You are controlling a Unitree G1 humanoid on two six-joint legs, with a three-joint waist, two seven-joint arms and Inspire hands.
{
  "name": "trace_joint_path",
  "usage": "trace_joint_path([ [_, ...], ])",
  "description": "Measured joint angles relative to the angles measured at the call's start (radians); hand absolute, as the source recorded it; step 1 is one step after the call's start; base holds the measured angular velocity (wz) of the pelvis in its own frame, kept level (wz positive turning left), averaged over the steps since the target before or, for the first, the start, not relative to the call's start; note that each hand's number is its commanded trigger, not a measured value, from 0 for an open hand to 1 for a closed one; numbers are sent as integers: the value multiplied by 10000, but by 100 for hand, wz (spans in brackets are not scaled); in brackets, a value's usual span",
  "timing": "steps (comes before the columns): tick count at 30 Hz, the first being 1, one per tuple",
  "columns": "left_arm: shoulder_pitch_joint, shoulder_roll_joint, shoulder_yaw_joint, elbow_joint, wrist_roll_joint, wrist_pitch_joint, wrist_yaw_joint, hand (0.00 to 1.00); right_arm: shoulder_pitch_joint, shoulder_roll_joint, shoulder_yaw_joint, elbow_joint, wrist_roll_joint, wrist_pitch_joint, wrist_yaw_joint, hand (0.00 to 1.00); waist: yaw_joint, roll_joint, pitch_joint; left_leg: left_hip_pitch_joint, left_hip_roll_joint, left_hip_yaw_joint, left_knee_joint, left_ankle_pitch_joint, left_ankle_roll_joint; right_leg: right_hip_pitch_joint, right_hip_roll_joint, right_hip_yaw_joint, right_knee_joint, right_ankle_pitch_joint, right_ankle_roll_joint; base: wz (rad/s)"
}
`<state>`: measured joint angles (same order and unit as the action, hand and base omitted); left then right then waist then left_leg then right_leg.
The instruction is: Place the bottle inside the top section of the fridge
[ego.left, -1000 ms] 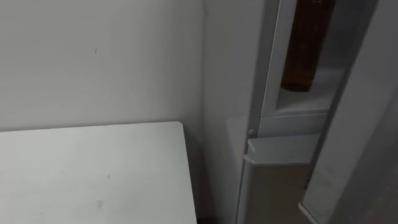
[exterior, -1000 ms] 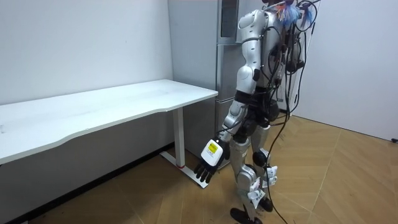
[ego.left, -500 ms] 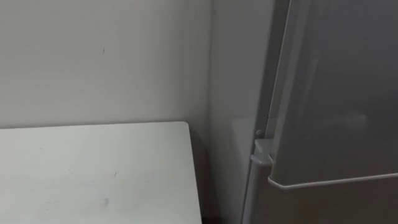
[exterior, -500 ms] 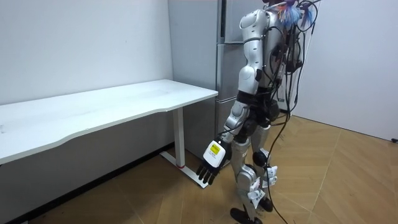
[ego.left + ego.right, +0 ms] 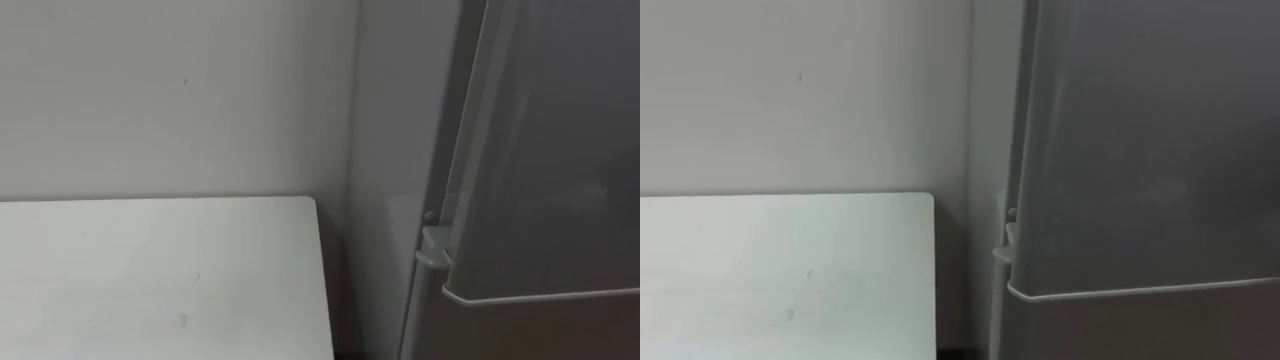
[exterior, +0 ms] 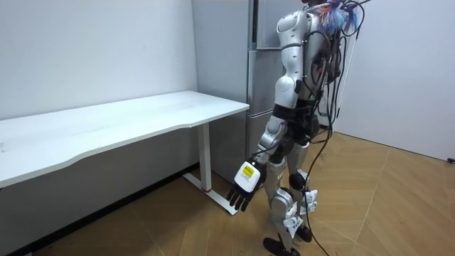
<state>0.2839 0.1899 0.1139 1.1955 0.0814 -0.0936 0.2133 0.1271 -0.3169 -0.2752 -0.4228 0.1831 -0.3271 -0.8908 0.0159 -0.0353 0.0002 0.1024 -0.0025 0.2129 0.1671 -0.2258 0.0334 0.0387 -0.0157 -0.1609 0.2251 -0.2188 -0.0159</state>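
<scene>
Hanging open and empty beside the leg, the left hand (image 6: 243, 186) sits well below the upper fridge door (image 5: 560, 150), which appears shut beside the counter (image 5: 150, 270).

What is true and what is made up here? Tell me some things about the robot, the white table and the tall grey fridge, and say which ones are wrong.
1. The white rectangular table stands right beside the tall grey fridge. True.
2. The robot is kneeling on the wooden floor. False: it stands upright, close in front of the fridge.
3. The robot's left hand hangs low beside its leg with straight fingers. True.
4. The fridge's upper door is wide open. False: the door covers the front, shut or almost shut.
5. The left hand is holding the fridge door. False: it hangs down near the floor and holds nothing.
</scene>
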Motion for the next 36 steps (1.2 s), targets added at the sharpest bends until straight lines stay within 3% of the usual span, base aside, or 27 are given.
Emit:
trace_joint_path([
  [12,-88,21,-26,37,107,18,-69,0,-604,-65,612,-239,-848,33,145,0,184,-200,50,58,51,-160,12,4,-8,141,10,-74,-49,17,-20,2],
  [18,-104,95,-22,77,224,23,-112,0,-607,-66,672,-244,-1771,221,539,0,185,-200,28,145,53,-249,1,3,-9,243,29,-23,-41,22,-25,-3],
  [24,-98,161,-11,70,401,33,-509,0,-1005,-112,899,-261,-1904,339,960,0,198,-263,62,156,69,-262,-12,2,-10,263,29,-39,-27,22,-28,0],
  [32,-175,240,-42,60,493,35,-889,0,-1571,-137,1184,-81,-2119,600,1394,0,200,-254,48,160,93,-230,18,0,-13,356,29,-90,-26,63,-51,0],
  [36,-170,325,-294,36,496,219,-1155,0,-1895,-137,1352,245,-2326,695,1625,0,195,-258,49,147,85,-241,32,1,-13,369,13,-163,-44,77,-50,0],
])
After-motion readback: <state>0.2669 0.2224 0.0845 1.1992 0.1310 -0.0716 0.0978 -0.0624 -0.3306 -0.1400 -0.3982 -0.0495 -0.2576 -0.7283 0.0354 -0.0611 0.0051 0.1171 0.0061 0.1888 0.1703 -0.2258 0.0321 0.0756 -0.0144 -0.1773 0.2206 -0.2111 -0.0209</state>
